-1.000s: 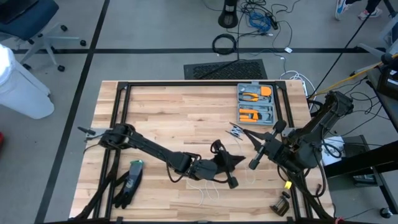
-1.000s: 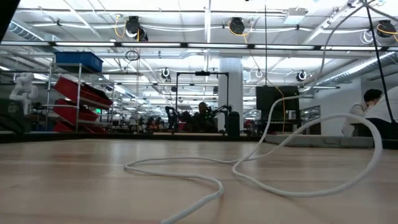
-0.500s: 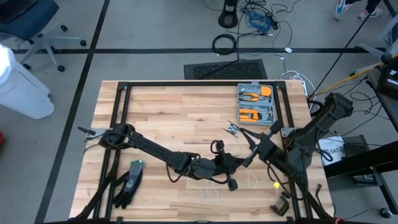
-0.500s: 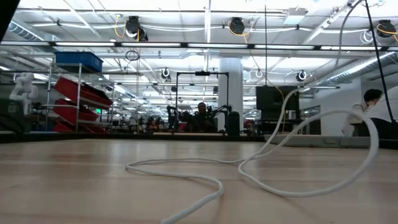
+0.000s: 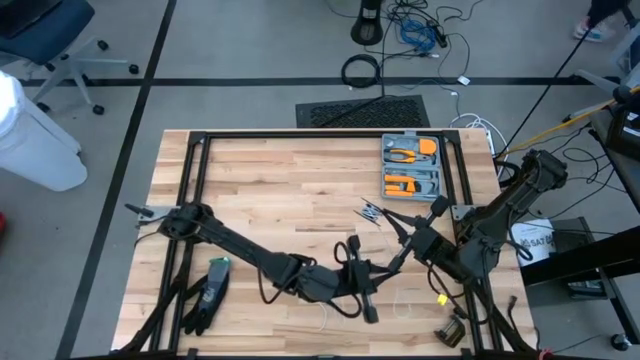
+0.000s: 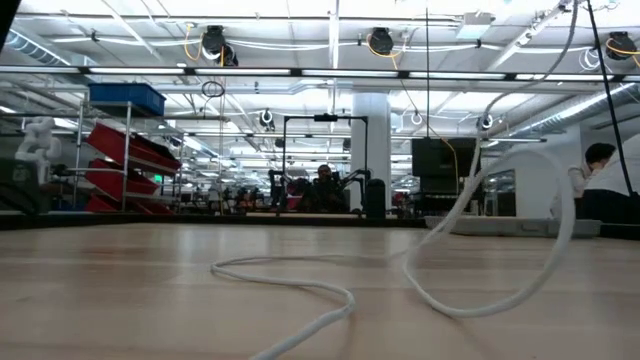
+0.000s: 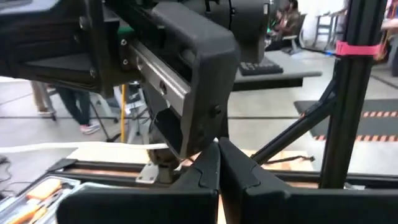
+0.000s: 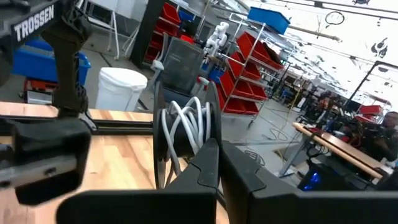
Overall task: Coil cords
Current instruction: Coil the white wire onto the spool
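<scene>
The right gripper [image 8: 217, 163] was closed, holding a black spool wound with white cord [image 8: 186, 127]. The left gripper [image 7: 219, 163] was also closed, just beside it. Loose cord [image 6: 400, 285] lay in loops on the table's [image 5: 260, 180] near edge, running left to right.

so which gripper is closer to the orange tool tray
Right. The right gripper sits just below the tool tray, toward the table's near edge. The left gripper is farther off, near the white cord.
</scene>
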### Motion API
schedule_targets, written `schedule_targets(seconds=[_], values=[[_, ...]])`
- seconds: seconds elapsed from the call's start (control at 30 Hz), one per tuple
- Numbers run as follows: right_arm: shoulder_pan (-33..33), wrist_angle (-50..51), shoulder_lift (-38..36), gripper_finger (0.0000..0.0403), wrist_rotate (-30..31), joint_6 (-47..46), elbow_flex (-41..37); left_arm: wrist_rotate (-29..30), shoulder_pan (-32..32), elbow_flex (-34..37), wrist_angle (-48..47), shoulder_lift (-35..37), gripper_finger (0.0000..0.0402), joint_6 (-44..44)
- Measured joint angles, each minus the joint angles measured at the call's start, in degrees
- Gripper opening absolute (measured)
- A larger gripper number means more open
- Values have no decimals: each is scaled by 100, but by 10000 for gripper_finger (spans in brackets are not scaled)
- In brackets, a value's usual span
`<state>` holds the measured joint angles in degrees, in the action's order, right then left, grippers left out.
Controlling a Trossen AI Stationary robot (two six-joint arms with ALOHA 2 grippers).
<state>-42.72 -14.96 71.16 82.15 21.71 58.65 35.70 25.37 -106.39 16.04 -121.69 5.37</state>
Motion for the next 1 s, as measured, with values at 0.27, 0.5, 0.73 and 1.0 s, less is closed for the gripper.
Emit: schedule_targets(seconds=[0.27, 0.5, 0.73, 1.0], values=[[-31, 76, 0, 0, 30, 164, 0, 757, 253, -246, -782, 0, 0, 168], [-57, 323, 0, 0, -94, 300, 0, 1197, 508, -404, -801, 0, 0, 771], [-51, 584, 0, 0, -448, 172, 0, 1779, 746, -621, -801, 0, 0, 1410], [-48, 792, 0, 0, -754, 141, 0, 2404, 961, -1009, -801, 0, 0, 2154]])
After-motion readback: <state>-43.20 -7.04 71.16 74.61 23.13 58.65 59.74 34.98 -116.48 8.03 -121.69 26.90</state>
